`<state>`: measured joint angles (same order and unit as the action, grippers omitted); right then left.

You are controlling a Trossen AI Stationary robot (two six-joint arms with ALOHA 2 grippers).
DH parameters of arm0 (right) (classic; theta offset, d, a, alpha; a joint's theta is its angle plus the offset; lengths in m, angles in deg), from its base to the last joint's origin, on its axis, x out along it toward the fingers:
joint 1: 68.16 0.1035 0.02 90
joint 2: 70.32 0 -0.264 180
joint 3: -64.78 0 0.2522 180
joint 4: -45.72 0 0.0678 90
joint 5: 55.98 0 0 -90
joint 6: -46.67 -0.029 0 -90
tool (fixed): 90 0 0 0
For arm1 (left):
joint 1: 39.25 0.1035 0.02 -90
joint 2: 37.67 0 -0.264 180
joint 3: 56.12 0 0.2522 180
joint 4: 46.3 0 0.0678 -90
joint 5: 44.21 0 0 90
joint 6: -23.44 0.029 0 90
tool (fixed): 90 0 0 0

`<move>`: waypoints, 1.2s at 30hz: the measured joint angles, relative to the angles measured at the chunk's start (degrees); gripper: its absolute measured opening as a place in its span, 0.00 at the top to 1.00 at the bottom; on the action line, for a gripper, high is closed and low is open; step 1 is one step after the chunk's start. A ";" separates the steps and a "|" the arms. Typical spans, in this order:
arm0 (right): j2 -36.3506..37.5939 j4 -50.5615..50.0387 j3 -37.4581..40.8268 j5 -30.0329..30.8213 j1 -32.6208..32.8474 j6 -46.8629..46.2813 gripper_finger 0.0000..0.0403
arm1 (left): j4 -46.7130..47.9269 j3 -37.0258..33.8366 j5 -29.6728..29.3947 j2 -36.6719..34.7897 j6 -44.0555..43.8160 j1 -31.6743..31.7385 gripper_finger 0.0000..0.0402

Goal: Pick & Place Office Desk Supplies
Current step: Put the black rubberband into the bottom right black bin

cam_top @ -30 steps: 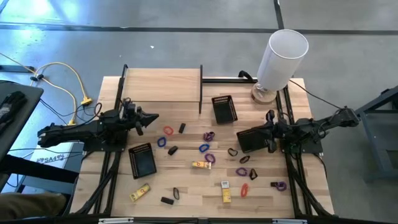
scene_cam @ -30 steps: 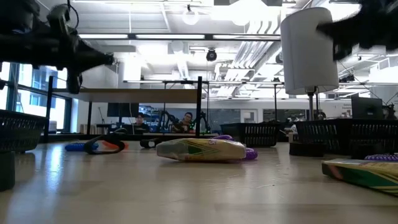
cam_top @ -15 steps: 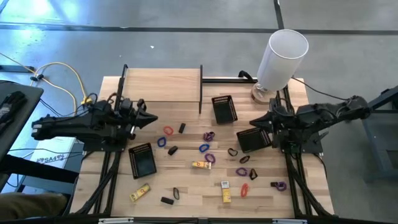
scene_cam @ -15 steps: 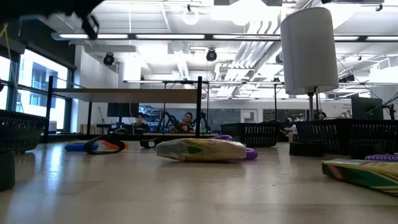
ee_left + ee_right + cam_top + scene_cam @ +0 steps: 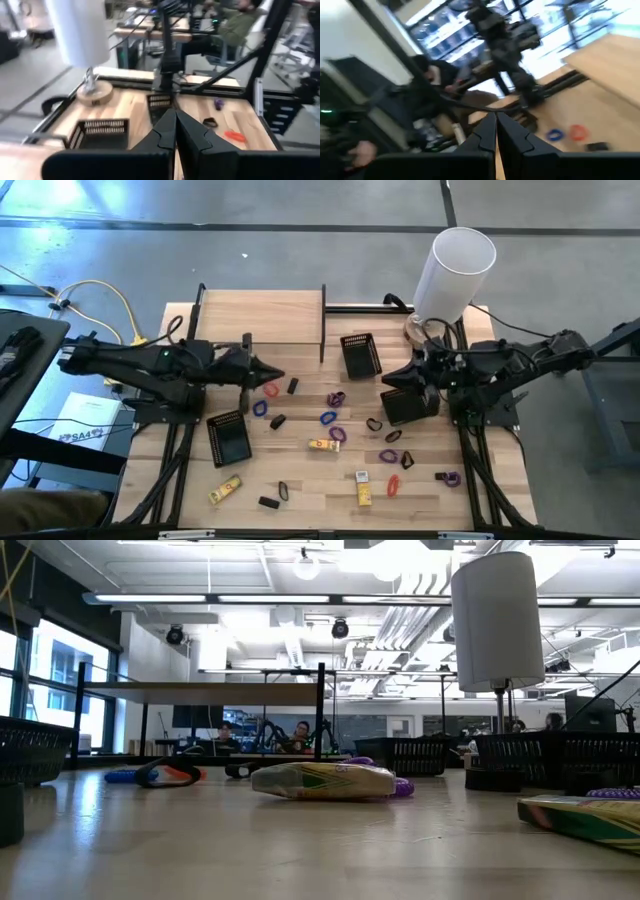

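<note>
The office desk supplies lie scattered on the wooden table (image 5: 300,320). Among them are a red loop (image 5: 270,391), a blue loop (image 5: 260,408), purple loops (image 5: 338,435), black blocks (image 5: 292,386) and yellow packets (image 5: 322,445). My left gripper (image 5: 278,375) hovers shut above the table's left half, pointing toward the middle, near the red loop. My right gripper (image 5: 386,380) hovers shut over a black mesh tray (image 5: 405,408), pointing toward the left gripper. In the wrist views, my left gripper (image 5: 175,117) and my right gripper (image 5: 496,120) both show shut fingers with nothing between them. Neither gripper appears in the low view.
A tall white cylinder (image 5: 455,270) stands at the far right on a wooden foot. A second black mesh tray (image 5: 361,356) sits at the far middle and a third (image 5: 229,438) at the near left. A black upright frame (image 5: 323,320) rises at the far edge.
Both arms have risen from low over the table and gone out of the low view. Their grippers have reached toward the middle of the table and rolled about their own pointing lines. Both stayed shut, and nothing on the table has moved.
</note>
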<state>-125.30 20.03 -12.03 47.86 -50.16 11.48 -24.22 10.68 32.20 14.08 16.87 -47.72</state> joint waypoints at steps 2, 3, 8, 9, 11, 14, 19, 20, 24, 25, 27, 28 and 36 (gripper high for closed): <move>-0.03 0.92 0.00 -4.26 -0.04 -0.72 0.99 | 1.04 0.00 -0.09 0.29 -3.45 0.00 1.00; -0.03 1.50 -0.02 -6.14 -0.02 -0.26 0.99 | 1.42 0.00 0.16 0.34 -6.06 -0.04 1.00; -0.03 0.51 -0.02 -9.68 0.02 3.63 0.99 | 1.27 0.02 4.93 0.62 -16.99 -1.25 1.00; -0.03 -0.28 -0.02 -9.61 0.11 5.15 0.99 | 1.17 0.02 6.06 0.62 -18.41 -1.54 1.00; -0.49 -2.58 -0.04 -8.90 0.90 6.30 0.99 | 0.98 0.02 7.53 0.62 -19.17 -2.23 1.00; -0.66 -8.09 -0.04 -9.33 3.00 3.49 0.99 | 0.15 0.02 7.99 0.62 -19.83 -3.31 1.00; -1.58 -19.42 -0.04 -16.61 6.06 -4.83 0.99 | 0.22 0.02 8.12 0.62 -20.47 -4.63 1.00; -2.24 -21.33 0.00 -18.10 6.70 -7.93 0.99 | 0.22 0.02 8.16 0.62 -20.50 -4.63 1.00; -4.77 -25.97 0.00 -22.14 10.36 -21.52 0.99 | 0.25 0.02 8.38 0.62 -22.12 -5.25 1.00; -5.46 -27.05 0.00 -22.85 11.39 -24.88 0.99 | 0.22 0.02 8.38 0.62 -22.17 -5.41 1.00; -7.56 -30.38 0.00 -23.43 13.40 -32.50 0.99 | 0.24 0.02 8.55 0.62 -22.18 -5.81 1.00; -8.81 -32.52 -0.02 -23.46 14.27 -36.54 0.99 | 0.24 0.02 8.53 0.62 -22.18 -6.04 1.00; -21.11 -43.35 0.00 -24.27 22.00 -44.70 0.99 | 0.27 0.02 8.51 1.02 -22.18 -6.43 1.00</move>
<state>-146.42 -23.32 -12.03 23.59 -28.16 -33.23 -23.95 10.70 40.71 15.09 -5.31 -54.14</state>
